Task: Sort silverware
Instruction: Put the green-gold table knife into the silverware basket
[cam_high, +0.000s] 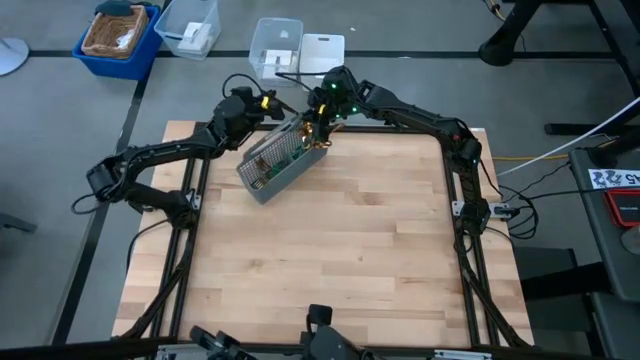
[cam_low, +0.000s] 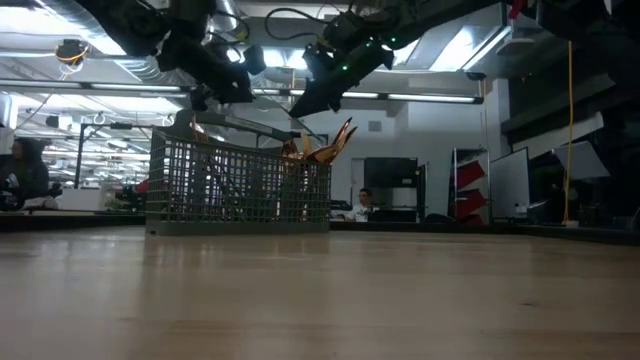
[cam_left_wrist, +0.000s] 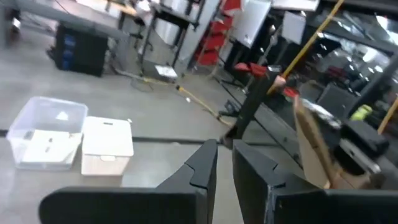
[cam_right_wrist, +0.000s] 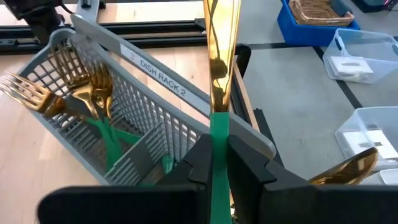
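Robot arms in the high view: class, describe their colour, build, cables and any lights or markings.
Both the left arm and the right arm are dark, slim and jointed, with black cables looping beside them. The left pincer carries a small yellow marking; the right pincer shows tiny green lights. In the wrist views, each has two flat, angular black fingers.

Around my wooden table (cam_high: 330, 250), grey floor (cam_high: 60, 150) carries a blue bin (cam_high: 118, 38) and clear plastic boxes (cam_high: 275, 45); ceiling strip lights (cam_low: 430, 97) illuminate the room.
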